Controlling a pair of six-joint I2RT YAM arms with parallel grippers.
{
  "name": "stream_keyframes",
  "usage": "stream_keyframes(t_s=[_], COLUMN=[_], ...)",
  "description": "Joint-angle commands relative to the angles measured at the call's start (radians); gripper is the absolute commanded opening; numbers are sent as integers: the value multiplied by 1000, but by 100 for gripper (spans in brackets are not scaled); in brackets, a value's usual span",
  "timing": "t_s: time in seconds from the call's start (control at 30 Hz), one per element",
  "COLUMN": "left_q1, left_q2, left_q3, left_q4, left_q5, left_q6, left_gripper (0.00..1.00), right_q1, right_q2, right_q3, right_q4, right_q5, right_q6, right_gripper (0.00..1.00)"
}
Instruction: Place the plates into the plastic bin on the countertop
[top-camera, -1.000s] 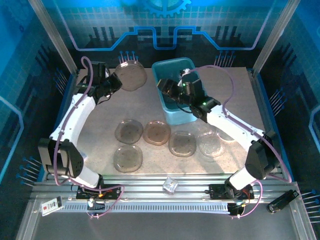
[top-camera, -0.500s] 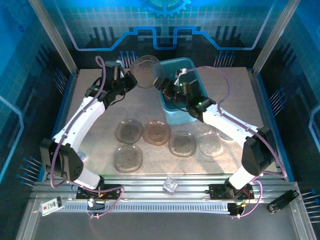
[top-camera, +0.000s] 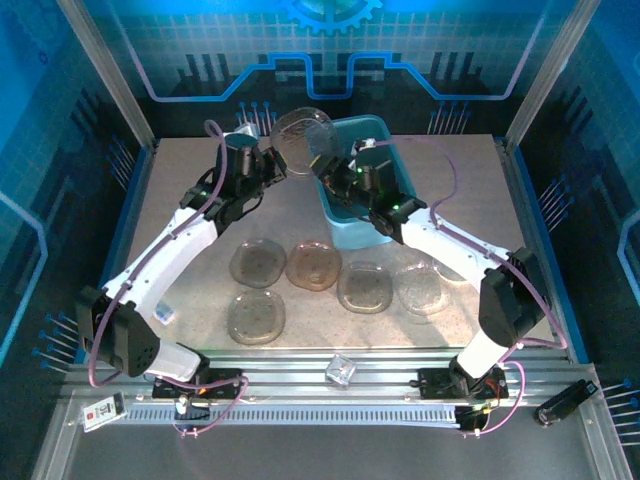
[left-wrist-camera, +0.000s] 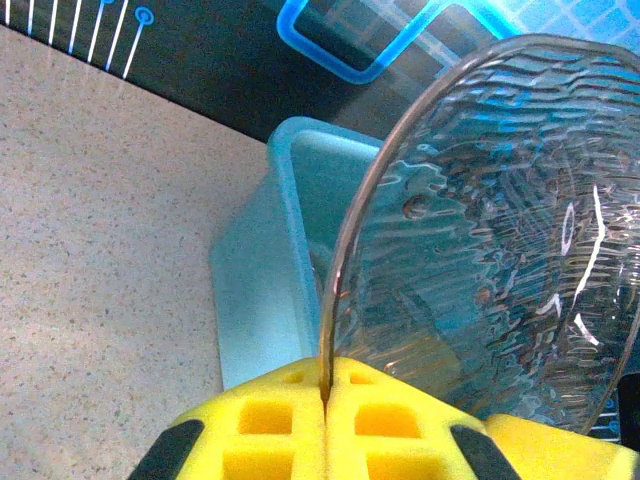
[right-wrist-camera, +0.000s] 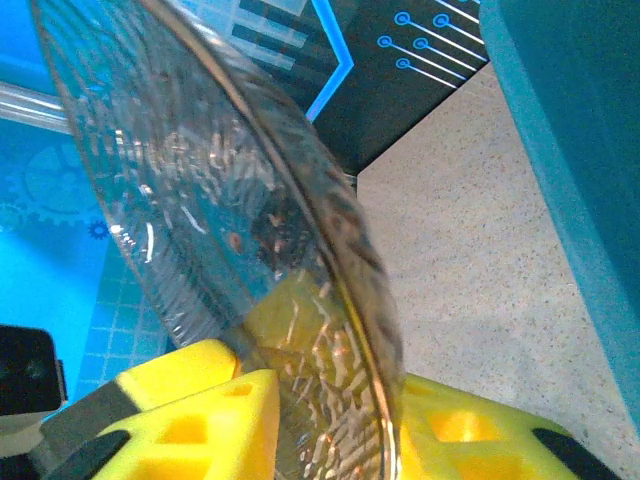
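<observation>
One clear ribbed plate (top-camera: 302, 140) stands on edge in the air just left of the teal plastic bin (top-camera: 352, 232). My left gripper (top-camera: 272, 160) is shut on its rim; the yellow pads (left-wrist-camera: 290, 400) pinch the thin edge of the plate (left-wrist-camera: 490, 230), with the bin (left-wrist-camera: 255, 300) behind. My right gripper (top-camera: 335, 172) reaches from the bin side, and its pads (right-wrist-camera: 450, 425) are closing on both faces of the same plate (right-wrist-camera: 200, 180), close to the bin wall (right-wrist-camera: 570, 120). Several smoky plates (top-camera: 313, 265) lie flat on the countertop (top-camera: 190, 230).
The flat plates form a row and a second line between the arms, from one (top-camera: 256, 317) at the left to one (top-camera: 422, 290) at the right. A small clear cube (top-camera: 341, 371) rests on the front metal rail. Blue walls enclose the back and sides.
My left arm has carried the plate up and right, from over the back left of the counter to the bin's corner. The right gripper moved left to meet it and narrowed around the plate.
</observation>
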Motion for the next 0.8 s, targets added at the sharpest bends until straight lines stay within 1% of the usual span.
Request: stream_keyframes(t_s=[0.0, 0.07, 0.2, 0.23, 0.27, 0.33, 0.37, 0.43, 0.47, 0.5, 0.57, 0.77], left_q1=[-27, -37, -44, -43, -44, -44, -44, -39, -33, -27, -4, 103], left_q2=[-25, -24, -15, -11, -5, 3, 10, 18, 25, 31, 49, 100], left_q3=[-7, -1, 5, 11, 17, 32, 44, 71, 88, 103, 142, 201], left_q4=[50, 50, 50, 48, 43, 35, 24, 10, 1, -4, -22, -47], left_q5=[-41, -54, -53, -48, -47, -43, -48, -57, -58, -53, -37, 81], left_q6=[54, 70, 80, 82, 83, 96, 106, 134, 150, 164, 187, 239], left_gripper=[0, 0, 0, 0, 4, 18, 29, 55, 65, 72, 81, 87], right_q1=[5, 4, 1, 0, -3, -8, -14, -29, -39, -48, -70, -139], right_q2=[10, 6, 1, 1, 1, -2, -4, -6, -5, -4, 1, 22], right_q3=[-11, -18, -27, -29, -32, -36, -37, -36, -35, -31, -14, 64], right_q4=[51, 50, 52, 53, 57, 61, 59, 55, 57, 56, 35, -80], right_q5=[10, 17, 29, 31, 31, 37, 42, 54, 55, 56, 55, 44], right_q6=[15, 16, 15, 14, 13, 10, 7, -1, -5, -9, -14, -43], right_gripper=[21, 13, 7, 4, 0, 0, 0, 0, 0, 0, 0, 0])
